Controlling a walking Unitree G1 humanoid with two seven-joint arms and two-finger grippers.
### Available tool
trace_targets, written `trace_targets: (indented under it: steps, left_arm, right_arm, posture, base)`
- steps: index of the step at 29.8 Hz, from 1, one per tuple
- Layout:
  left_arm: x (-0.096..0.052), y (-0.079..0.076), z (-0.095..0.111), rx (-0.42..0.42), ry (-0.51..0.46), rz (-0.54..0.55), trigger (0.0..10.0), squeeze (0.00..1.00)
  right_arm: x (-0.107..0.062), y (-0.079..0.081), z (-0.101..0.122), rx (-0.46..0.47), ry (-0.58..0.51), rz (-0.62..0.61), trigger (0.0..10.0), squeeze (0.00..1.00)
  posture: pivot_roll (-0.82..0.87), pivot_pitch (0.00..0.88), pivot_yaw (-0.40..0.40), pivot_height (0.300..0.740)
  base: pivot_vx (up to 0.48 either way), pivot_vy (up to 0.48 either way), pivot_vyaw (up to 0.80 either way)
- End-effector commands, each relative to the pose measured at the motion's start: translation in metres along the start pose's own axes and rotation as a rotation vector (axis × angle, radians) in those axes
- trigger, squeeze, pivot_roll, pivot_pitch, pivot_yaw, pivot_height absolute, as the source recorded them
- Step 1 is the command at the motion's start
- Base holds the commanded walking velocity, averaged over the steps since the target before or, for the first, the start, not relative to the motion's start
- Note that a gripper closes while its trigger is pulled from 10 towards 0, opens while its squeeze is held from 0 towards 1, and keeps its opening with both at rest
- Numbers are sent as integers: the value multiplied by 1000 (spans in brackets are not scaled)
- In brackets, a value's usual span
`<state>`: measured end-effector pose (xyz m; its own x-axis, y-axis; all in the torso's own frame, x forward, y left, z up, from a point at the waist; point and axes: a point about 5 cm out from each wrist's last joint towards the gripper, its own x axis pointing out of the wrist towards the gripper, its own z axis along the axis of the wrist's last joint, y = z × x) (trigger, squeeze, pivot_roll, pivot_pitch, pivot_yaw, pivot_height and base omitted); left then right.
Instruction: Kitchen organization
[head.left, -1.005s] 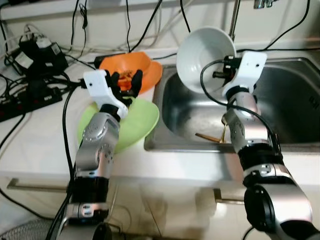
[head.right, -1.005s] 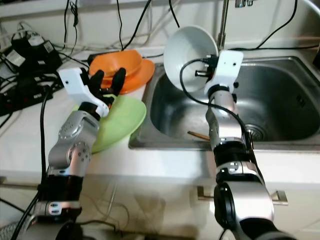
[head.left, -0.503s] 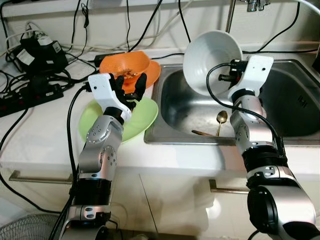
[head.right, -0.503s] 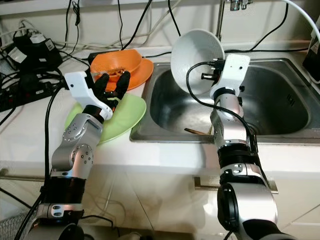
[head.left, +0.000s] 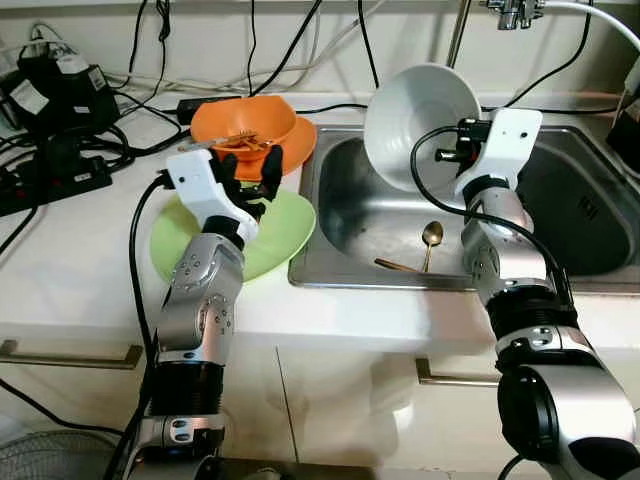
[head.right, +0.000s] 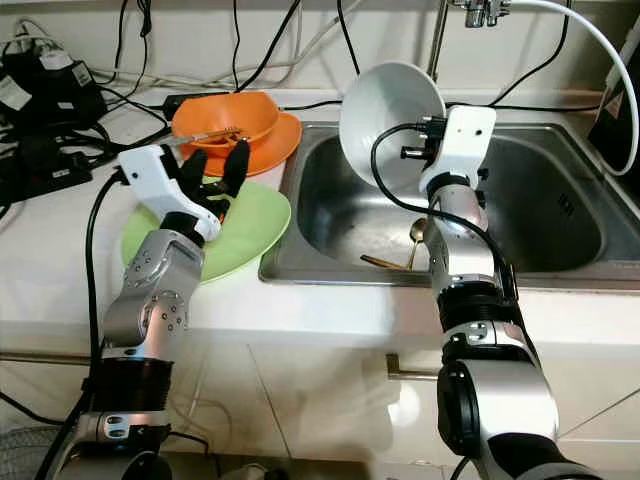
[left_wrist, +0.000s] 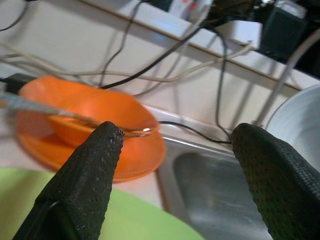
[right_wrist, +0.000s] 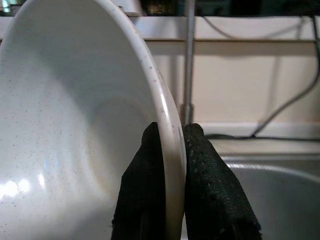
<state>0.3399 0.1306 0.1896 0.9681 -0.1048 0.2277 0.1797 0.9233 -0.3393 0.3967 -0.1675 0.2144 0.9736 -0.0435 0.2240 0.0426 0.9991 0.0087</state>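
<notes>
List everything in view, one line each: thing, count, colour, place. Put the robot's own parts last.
Ceramic bowl: one, white, held tilted above the sink's left part.
Steel sink: one, silver, set into the counter.
Metal spoon: one, gold, lying in the sink.
Round plate: one, light green, on the counter left of the sink.
Orange bowl: one, on an orange plate behind the green plate, a utensil across it.
Cables and power adapters: several, black, far left of the counter.
Left gripper: fingers open, above the green plate.
Right gripper: pinching the white bowl's rim.
</notes>
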Motion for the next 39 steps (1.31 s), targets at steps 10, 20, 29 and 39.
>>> trace_targets:
  steps: [10,20,29,39]
  left_arm:
    - [4,1,6,26,-21,14,10000,0]
    - [5,2,4,53,-7,17,10000,0]
    - [4,1,-4,40,49,5,10000,0]
    - [3,0,-8,31,61,0,10000,0]
  right_arm:
    - [6,8,9,8,-27,13,0,0]
    - [10,-4,1,-75,56,7,0,0]
    - [12,-16,-10,-338,166,80,0,0]
    - [-4,-13,-47,-550,317,233,0,0]
  posture:
    - [-49,0,21,740]
    - [-38,0,16,740]
    - [-39,0,12,740]
    - [-40,0,21,740]
  base:
    - [0,0,0]
    - [0,0,0]
    - [0,0,0]
    - [0,0,0]
